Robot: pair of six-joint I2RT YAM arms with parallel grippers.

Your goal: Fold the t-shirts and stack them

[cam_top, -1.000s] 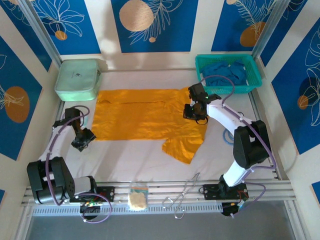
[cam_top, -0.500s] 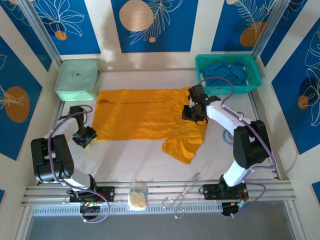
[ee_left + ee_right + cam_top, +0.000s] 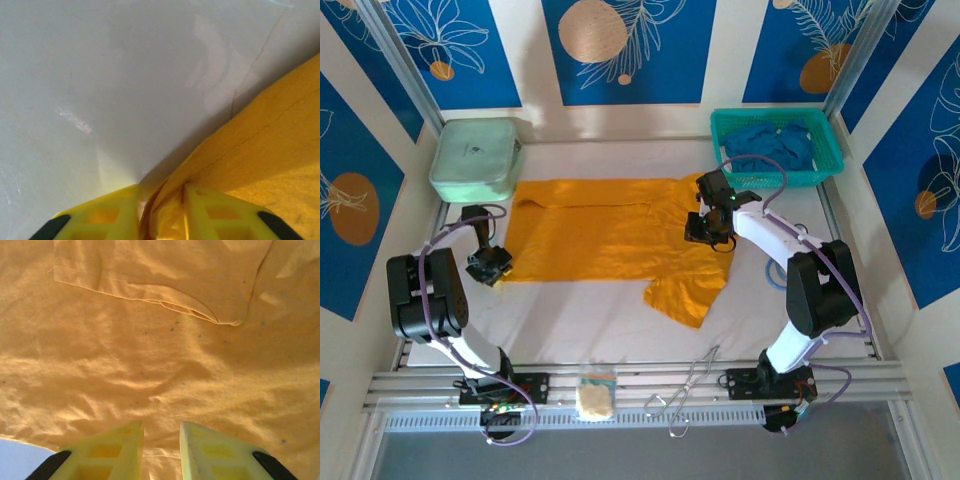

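The mustard-orange t-shirt (image 3: 610,240) lies spread out flat in the middle of the white table (image 3: 580,325). One sleeve sticks out toward the near side. The left arm stands up from its base at the near left. It bends at a big black joint, then curves far and to the right. Its wrist tips down to the table. The left gripper (image 3: 492,268) sits right at the near left corner of the shirt. In the left wrist view, the left gripper (image 3: 161,190) has its two yellow fingers (image 3: 115,212) close together, and the orange corner is bunched up between them, so it is closing on the shirt. The right arm rises from its base at the near right. It bends at a black elbow, and its white part reaches far and to the left. The right gripper (image 3: 708,232) points down onto the right part of the shirt, near the sleeve. In the right wrist view, the right gripper (image 3: 161,426) also has its yellow fingers near each other, with wrinkled orange cloth seen below through the gap, but it hovers above the shirt and holds nothing. The blue t-shirts (image 3: 770,145) lie in a heap inside the teal basket (image 3: 719,140) at the far right. A pale green pouch (image 3: 475,160) sits at the far left, apart from the orange shirt.
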